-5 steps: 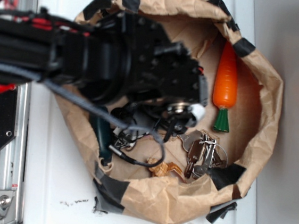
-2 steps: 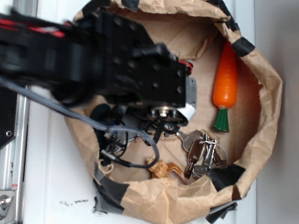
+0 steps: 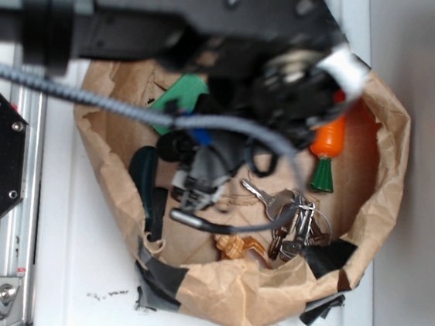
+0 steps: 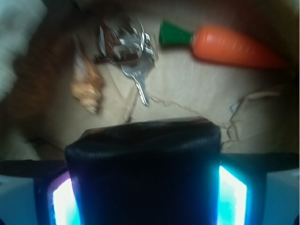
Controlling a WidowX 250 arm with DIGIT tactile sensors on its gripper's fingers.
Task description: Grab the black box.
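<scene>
1. In your wrist view, the black box [image 4: 143,173] fills the near foreground, clamped between the two glowing fingers [image 4: 230,197] of the gripper [image 4: 143,187], closed against its sides.
2. Beyond it, over the paper bag [image 4: 187,98] floor, you see a bunch of keys [image 4: 126,44], a tan piece [image 4: 87,89] and a toy carrot [image 4: 229,44].
3. No label or writing is readable; everything is blurred.
4. From outside, the arm [image 3: 179,11] crosses the bag's upper rim, above a green block [image 3: 179,97].

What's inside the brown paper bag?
An orange toy carrot, silver keys, a tan piece, a flat green block and a dark green curved handle. The black arm covers the rest.
</scene>
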